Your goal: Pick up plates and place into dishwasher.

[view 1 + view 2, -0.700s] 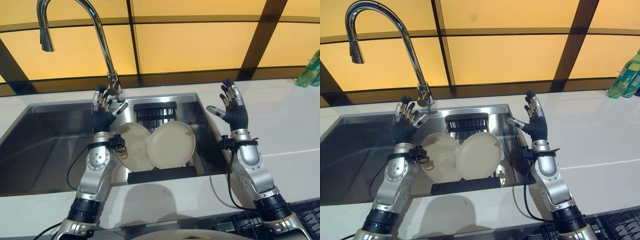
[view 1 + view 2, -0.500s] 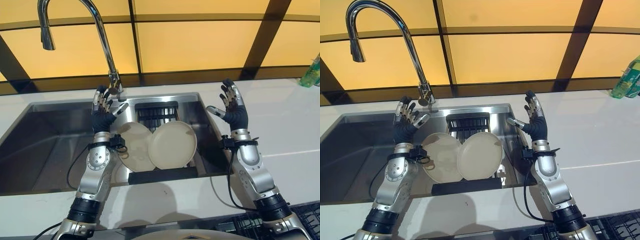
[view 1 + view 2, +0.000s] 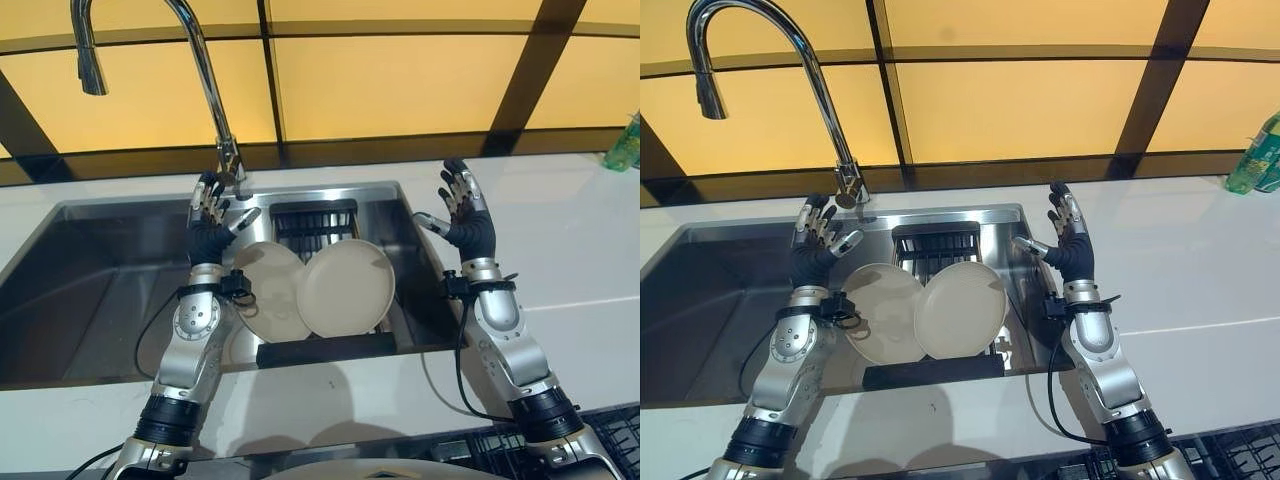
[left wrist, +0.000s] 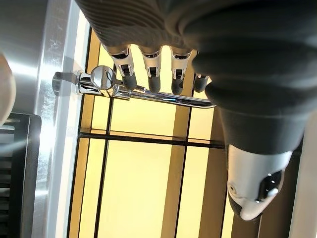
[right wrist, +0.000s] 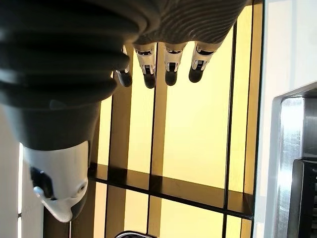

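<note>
Two plates (image 3: 345, 288) lean on edge in a black rack (image 3: 322, 348) in the right part of the sink (image 3: 100, 290). The left plate (image 3: 268, 290) is partly hidden behind the front one, and the two overlap. Both are plain cream rounds with a shallow rim, matte, with no food or water that I can see on them. They look rigid and smooth, so I judge a pinch on the rim would serve better than a flat push.

Against the frames from a moment ago, almost nothing has changed. The plates sit as they did, and what small shift there is runs across the whole picture (the tap (image 3: 200, 70) and the bottle (image 3: 626, 142) on the counter (image 3: 580, 240) shift with it), so I take it for the camera moving. For the task this means no pick-up has begun.

The left hand (image 3: 211, 222) is raised just beside the left plate, near the tap's base, with its fingers straight and spread, holding nothing. The right hand (image 3: 464, 214) is up over the sink's right edge, apart from the plates, equally spread and empty. The dishwasher's dark rack (image 3: 600, 435) shows at the lower right.
</note>
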